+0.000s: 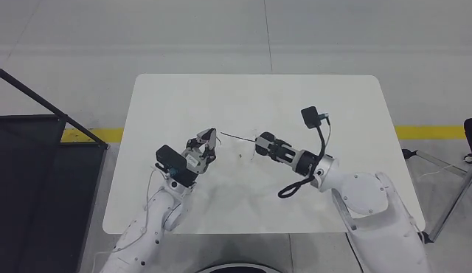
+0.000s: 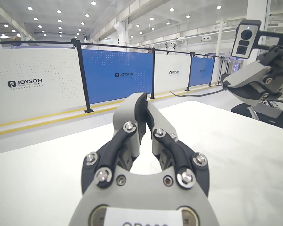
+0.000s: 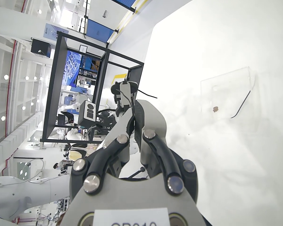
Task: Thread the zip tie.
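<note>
Zip tie: one (image 1: 237, 137), thin and black, held up over the middle of the table (image 1: 332, 111).
Right fingers (image 3: 153, 118): two, closed on one end of the zip tie.
Left fingers (image 2: 129, 111): two, pressed together, just beside the tie's free end.
Clear plastic piece: one (image 3: 226, 90), flat on the table.

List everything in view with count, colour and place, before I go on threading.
table: one, white, under both arms.
zip tie: one, black, raised above the table between the two arms.
clear plastic piece: one, transparent, flat on the table.
thin strip: one, black, lying on the clear plastic piece; possibly another tie.
speck: one, brown, beside that strip.
left gripper: one, grey and black, fingers shut, apparently empty.
right gripper: one, grey and black, fingers shut on the zip tie.
</note>
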